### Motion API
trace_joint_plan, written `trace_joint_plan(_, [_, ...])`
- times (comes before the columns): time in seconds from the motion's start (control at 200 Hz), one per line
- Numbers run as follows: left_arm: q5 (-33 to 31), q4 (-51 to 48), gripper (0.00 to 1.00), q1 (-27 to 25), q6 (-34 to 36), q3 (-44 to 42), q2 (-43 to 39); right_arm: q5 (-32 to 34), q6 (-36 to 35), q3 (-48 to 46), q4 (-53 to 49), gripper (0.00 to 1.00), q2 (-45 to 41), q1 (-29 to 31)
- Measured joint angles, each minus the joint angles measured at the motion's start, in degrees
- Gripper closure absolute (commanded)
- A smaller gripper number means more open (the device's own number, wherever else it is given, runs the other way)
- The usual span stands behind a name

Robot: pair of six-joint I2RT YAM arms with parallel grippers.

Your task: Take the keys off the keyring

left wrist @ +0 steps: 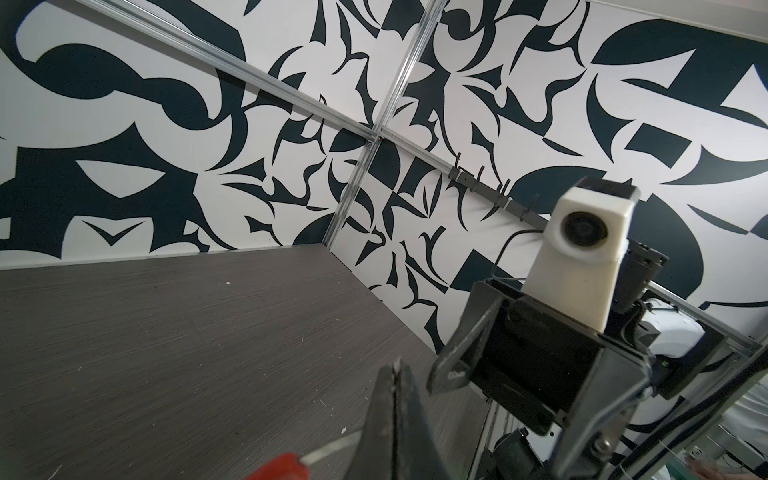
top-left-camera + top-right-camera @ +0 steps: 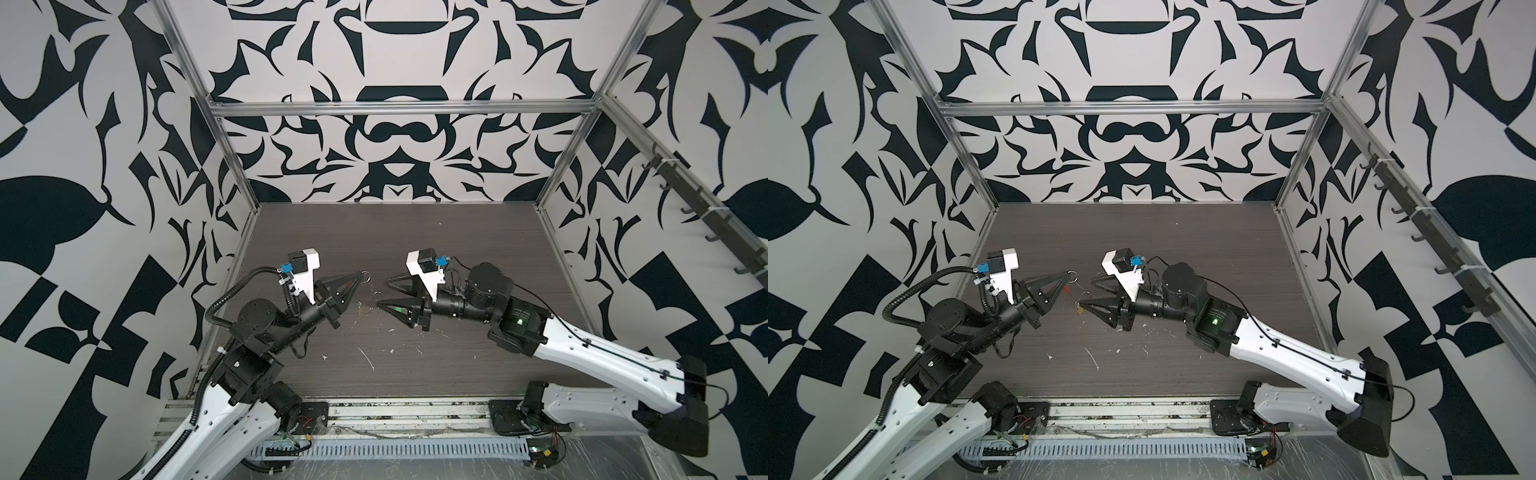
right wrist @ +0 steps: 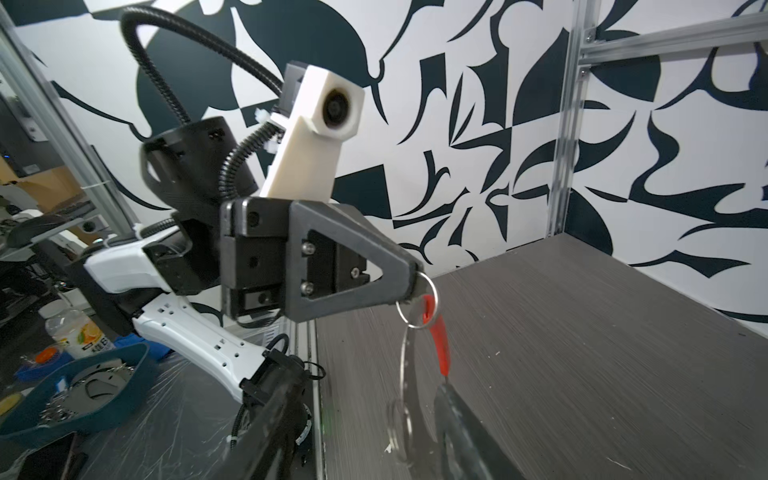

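Note:
My left gripper (image 2: 360, 274) (image 2: 1068, 274) is shut, pinching a small silver ring (image 3: 415, 301) of the keyring above the table. From that ring hang the red sleeve (image 3: 438, 336) (image 2: 1066, 289) and the thin grey wire loop (image 3: 404, 374), with another small ring (image 3: 399, 419) lower down. My right gripper (image 2: 382, 294) (image 3: 365, 390) faces it with its jaws apart. The wire loop hangs between its fingers (image 3: 457, 419), and I see no grip on it. A small yellow key (image 2: 1079, 308) dangles by the lower fingertip. The green key is not clearly visible.
White flecks (image 2: 368, 359) lie scattered on the dark wood table (image 2: 457, 249). Patterned walls with aluminium posts close the back and both sides. A hook rail (image 2: 685, 195) runs along the right wall. A blue bin (image 3: 83, 399) and a bottle (image 3: 79, 332) stand beyond the table's edge.

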Motion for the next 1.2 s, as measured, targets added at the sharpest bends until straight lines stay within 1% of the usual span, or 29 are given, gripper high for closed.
trace_joint_plan(0.07, [0.02, 0.13, 1.0, 0.0, -0.17, 0.02, 0.0, 1.01, -0.87, 0.57, -1.2, 0.45, 1.57, 0.0])
trace_joint_plan(0.14, [0.15, 0.17, 1.0, 0.0, -0.39, 0.02, 0.0, 1.55, -1.7, 1.55, -2.97, 0.49, 3.43, 0.0])
trace_joint_plan(0.215, [0.31, 0.28, 1.0, 0.0, -0.7, 0.0, 0.02, 2.01, -2.23, 2.32, -4.22, 0.56, 5.05, 0.0])
trace_joint_plan(0.435, [0.5, 0.68, 1.0, 0.0, -1.16, 0.02, 0.07, 2.99, -3.3, 2.62, -6.49, 0.83, 5.79, 0.0])
trace_joint_plan(0.465, [0.42, 0.72, 0.95, 0.0, -1.18, 0.02, 0.07, 2.91, -3.32, 2.62, -6.62, 0.87, 5.79, 0.0])
trace_joint_plan(0.535, [0.31, 0.72, 0.77, 0.15, -1.05, 0.02, 0.31, 2.62, -3.65, 2.64, -6.86, 0.94, 5.79, 0.26])
trace_joint_plan(0.59, [0.66, 0.87, 0.65, 0.17, -1.88, 0.02, 0.44, 2.91, -3.28, 2.64, -7.04, 1.0, 5.79, 0.48])
trace_joint_plan(0.64, [1.07, 0.94, 0.55, 0.15, -1.22, 0.04, 0.42, 3.32, -3.61, 2.64, -7.3, 1.0, 5.79, 0.42])
trace_joint_plan(0.72, [1.53, 0.96, 0.46, 0.15, -1.92, 0.11, 0.22, 4.0, -3.48, 2.64, -7.74, 1.0, 5.75, 0.2])
trace_joint_plan(0.9, [1.33, -0.92, 0.38, 0.15, -0.74, 0.37, -1.73, 4.09, -3.41, 2.67, -10.23, 1.0, 4.24, -1.36])
trace_joint_plan(0.99, [1.16, -2.23, 0.36, 0.15, 0.04, 0.39, -3.5, 1.05, -2.86, 2.95, -11.56, 1.0, 3.13, -4.26])
trace_joint_plan(1.08, [1.05, -3.91, 0.32, 0.15, 0.81, 0.42, -4.76, -4.22, -1.49, 3.37, -12.48, 1.0, 2.1, -8.94])
trace_joint_plan(1.2, [1.31, -5.01, 0.3, 0.15, 1.46, 0.37, -5.55, -12.09, 0.7, 3.37, -12.37, 1.0, 0.37, -14.53])
